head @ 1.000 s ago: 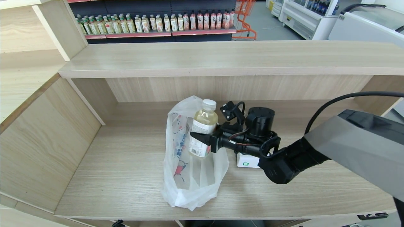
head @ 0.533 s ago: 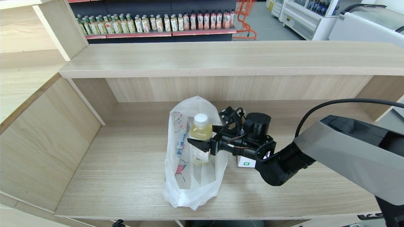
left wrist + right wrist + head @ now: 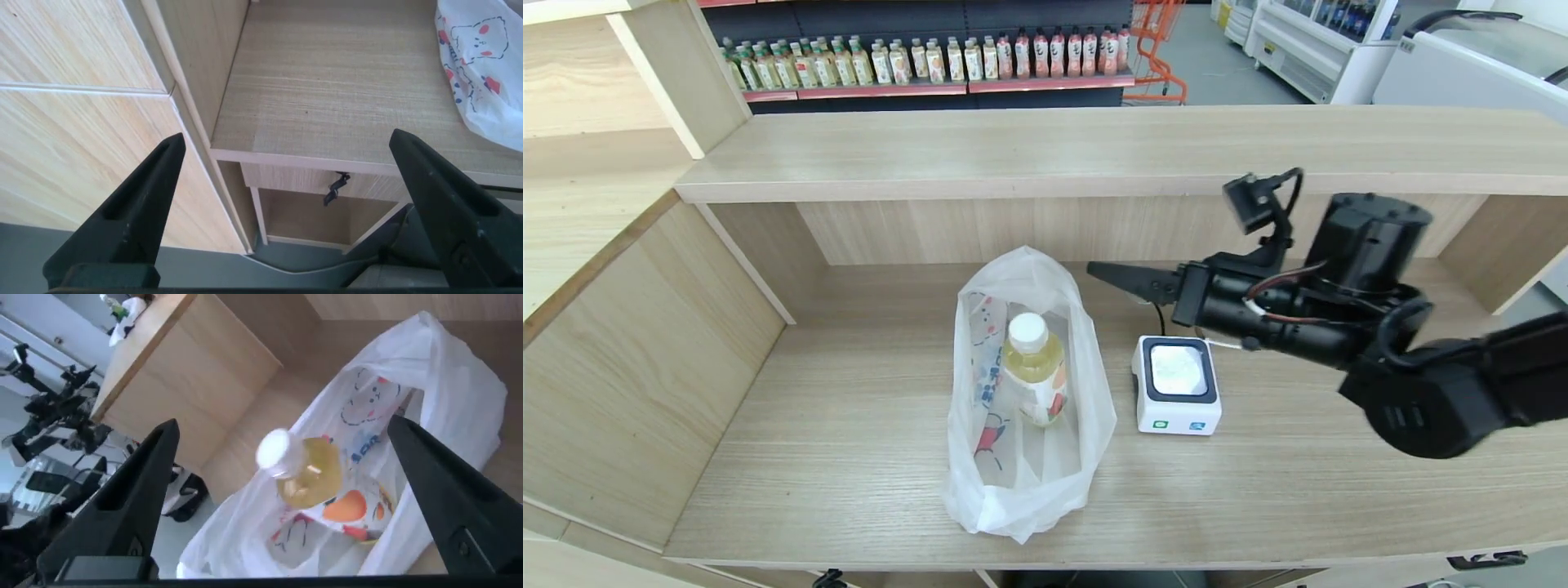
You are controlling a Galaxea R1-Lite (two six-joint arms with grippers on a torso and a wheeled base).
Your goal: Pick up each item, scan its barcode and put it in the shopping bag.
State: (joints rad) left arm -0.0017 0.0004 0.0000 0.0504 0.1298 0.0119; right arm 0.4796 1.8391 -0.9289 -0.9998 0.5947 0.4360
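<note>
One drink bottle (image 3: pixel 1033 376) stands seemingly upright inside the shopping bag (image 3: pixel 980 498), lower-left of the right gripper (image 3: pixel 1131 282), jaws wide apart and empty.

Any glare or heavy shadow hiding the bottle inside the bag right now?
Head view: the bottle shows plainly through the mouth of the bag; the scanner window carries a pale sheen; shadows on the counter are soft. Right wrist view: the bottle's cap is washed out by glare, the bag's film veils its lower part.
</note>
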